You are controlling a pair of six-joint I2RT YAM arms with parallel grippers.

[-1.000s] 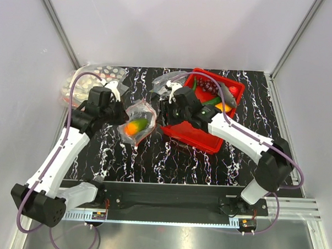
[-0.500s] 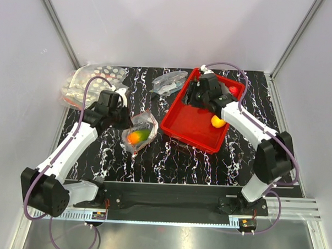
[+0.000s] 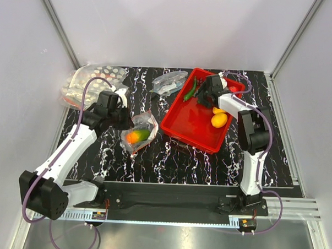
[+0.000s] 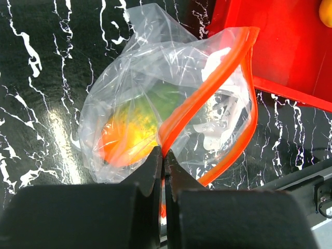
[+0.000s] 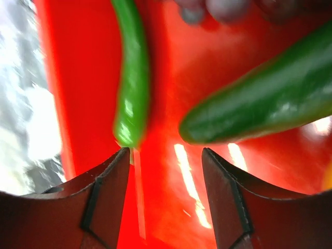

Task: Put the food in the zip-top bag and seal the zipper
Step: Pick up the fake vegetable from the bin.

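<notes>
The zip-top bag [image 3: 139,131] sits on the counter [image 3: 170,158] just left of the red tray [image 3: 191,125], as I see from above. On my left wrist view, the left end effector [image 4: 163,155] is clamped on the bag's orange zipper [image 4: 207,96], with a mango [image 4: 124,142] inside. On the right wrist view, the right end effector [image 5: 166,155] stands apart over green vegetables [image 5: 130,78] in the tray.

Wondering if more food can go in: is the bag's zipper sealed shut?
No, in the left wrist view the orange zipper gapes in a wide loop, the left gripper pinching one edge.
</notes>
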